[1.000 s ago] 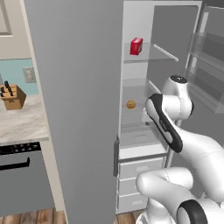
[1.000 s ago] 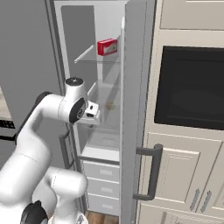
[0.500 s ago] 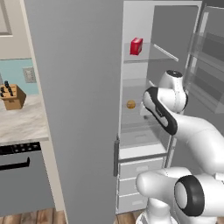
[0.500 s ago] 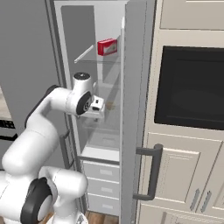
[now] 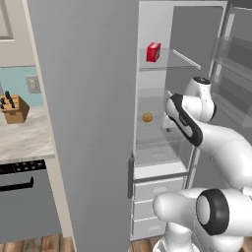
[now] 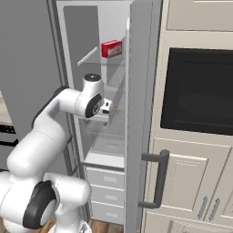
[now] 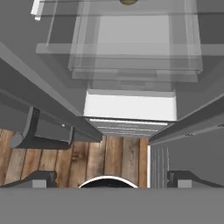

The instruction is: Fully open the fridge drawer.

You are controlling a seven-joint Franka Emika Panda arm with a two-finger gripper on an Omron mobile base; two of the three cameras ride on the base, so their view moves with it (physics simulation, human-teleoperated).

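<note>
**One clear drawer, low in the open fridge, arm reaching in above it**

One wide, shallow drawer of pale see-through plastic, the fridge drawer (image 7: 133, 57), sits in the lower part of the white fridge interior (image 5: 156, 170), under the glass shelves (image 5: 160, 66) and above the stacked grey drawer fronts (image 5: 156, 189). Its long axis runs left to right across the full width of the compartment, and its front faces out toward the room. From the left base view it reads as a faint clear box (image 5: 160, 147) just above the white ledge; from the right base view it shows as a hazy pale shape (image 6: 107, 136) behind the edge of the fridge door (image 6: 141, 113).

The hand view looks steeply down on the drawer's top and front lip, with the white ledge just nearer and the wooden floor (image 7: 113, 157) nearer still; that downward look is something neither base view gives. The two dark finger tips (image 7: 41, 178) stand far apart at the bottom corners of that view, so the gripper (image 7: 109, 181) is spread wide and grips nothing.

The base views give what the hand view lacks: the white arm (image 5: 197, 123) bent into the fridge at mid height, a red box (image 5: 153, 51) on the upper shelf and a small round brown item (image 5: 147, 117) on the shelf below it. The left base view alone takes in a knife block (image 5: 14, 108) on the counter to the far left; the right base view alone takes in the dark wall oven (image 6: 200, 95) to the right.
</note>
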